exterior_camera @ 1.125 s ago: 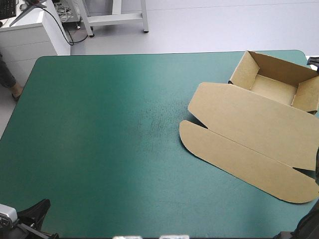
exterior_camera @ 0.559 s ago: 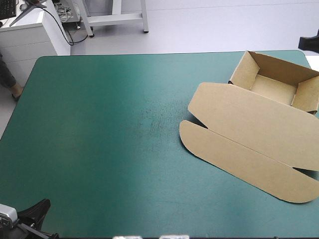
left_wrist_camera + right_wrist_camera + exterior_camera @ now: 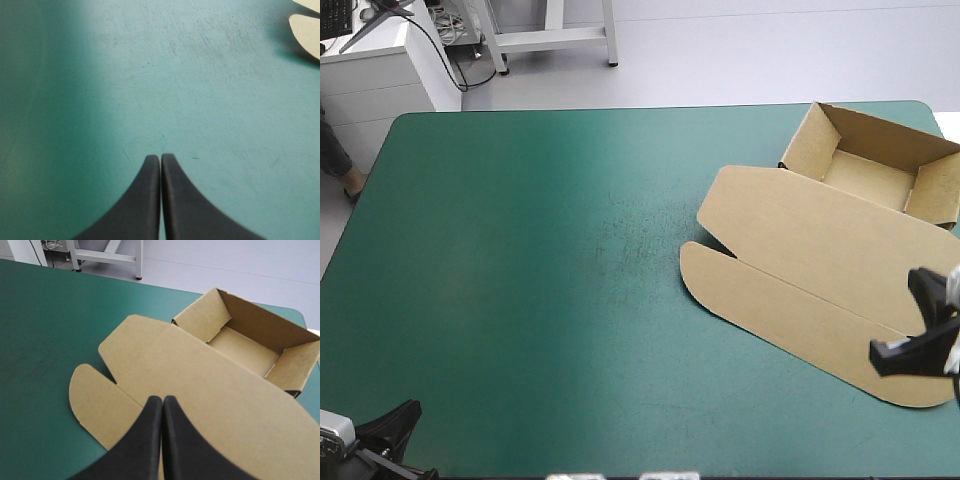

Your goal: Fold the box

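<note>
The brown box (image 3: 840, 250) lies at the table's right side as an open tray (image 3: 870, 165) with its lid flat toward the near side. A rounded flap (image 3: 790, 320) forms the lid's front. My right gripper (image 3: 885, 355) hovers over the near right end of that flap. Its fingers are shut in one point (image 3: 162, 399), with nothing between them, aimed toward the tray (image 3: 250, 347). My left gripper (image 3: 395, 420) sits at the near left corner, shut (image 3: 161, 157) over bare teal-green cover. A corner of the flap (image 3: 307, 30) shows far ahead of it.
The tray's far wall stands near the table's far right corner (image 3: 920, 105), and the lid reaches the right edge. A white cabinet (image 3: 380, 70) stands beyond the far left corner.
The right gripper has come into the high view from the right edge and now hangs over the lid's near end. The box and the left gripper have not moved.
</note>
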Controlling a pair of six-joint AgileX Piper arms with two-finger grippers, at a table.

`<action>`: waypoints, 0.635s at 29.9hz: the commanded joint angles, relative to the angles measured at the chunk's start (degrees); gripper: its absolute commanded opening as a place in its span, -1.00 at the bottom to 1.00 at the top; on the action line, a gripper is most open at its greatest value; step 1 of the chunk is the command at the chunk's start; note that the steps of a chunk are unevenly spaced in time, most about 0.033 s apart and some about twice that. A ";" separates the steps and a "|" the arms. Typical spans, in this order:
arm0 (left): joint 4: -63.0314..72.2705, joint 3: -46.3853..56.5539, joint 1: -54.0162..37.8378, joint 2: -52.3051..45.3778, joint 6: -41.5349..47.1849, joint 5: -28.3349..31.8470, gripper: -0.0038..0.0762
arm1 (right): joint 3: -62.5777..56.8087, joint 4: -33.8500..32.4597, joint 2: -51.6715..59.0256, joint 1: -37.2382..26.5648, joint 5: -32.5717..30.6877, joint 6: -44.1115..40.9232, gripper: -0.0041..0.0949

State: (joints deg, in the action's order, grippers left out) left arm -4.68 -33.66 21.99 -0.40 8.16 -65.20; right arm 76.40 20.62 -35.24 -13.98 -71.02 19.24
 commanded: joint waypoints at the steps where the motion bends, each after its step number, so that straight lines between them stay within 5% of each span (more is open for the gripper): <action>1: -0.03 -1.20 0.34 1.10 0.49 4.13 -0.92 | -7.92 2.24 6.94 0.14 7.28 0.70 -0.95; 13: -0.03 -1.20 0.34 1.10 0.49 5.08 -0.92 | -42.97 2.43 23.03 9.93 20.75 6.25 -0.94; 19: -0.03 -0.35 0.34 1.10 -0.23 5.23 -0.92 | -48.96 1.96 27.78 12.71 24.44 6.38 -0.94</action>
State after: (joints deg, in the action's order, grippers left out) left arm -4.68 -33.44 21.99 -0.40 8.09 -64.30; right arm 26.74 21.26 -8.34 -1.75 -52.56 24.89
